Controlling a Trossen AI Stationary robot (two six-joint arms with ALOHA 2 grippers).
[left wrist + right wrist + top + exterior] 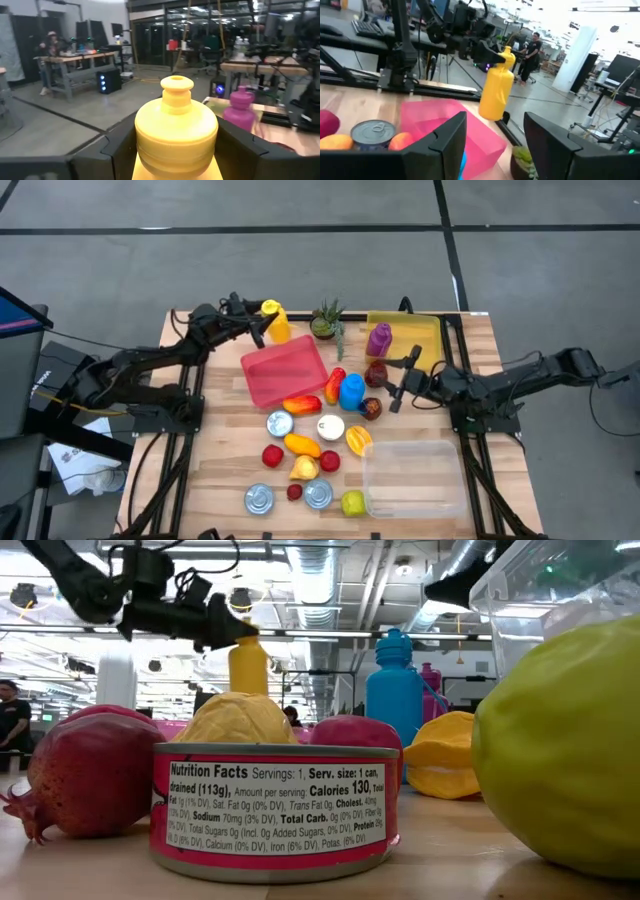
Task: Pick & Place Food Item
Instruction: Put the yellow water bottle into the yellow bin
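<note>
High view: the left tool (pixel 262 321) grasps the yellow plastic squeeze bottle (pixel 277 323) at the far edge of the wooden counter (pixel 215 470), just behind the pink square plastic bin (pixel 284 370). Low view: the bottle hangs high behind the bin. Left wrist view: dark fingers (pixel 118 145) flank the bottle's shoulder; keeping it upright and centred over the bin before letting go seems wise. Right wrist view: the right tool (pixel 495 142) moves empty high above the counter.
</note>
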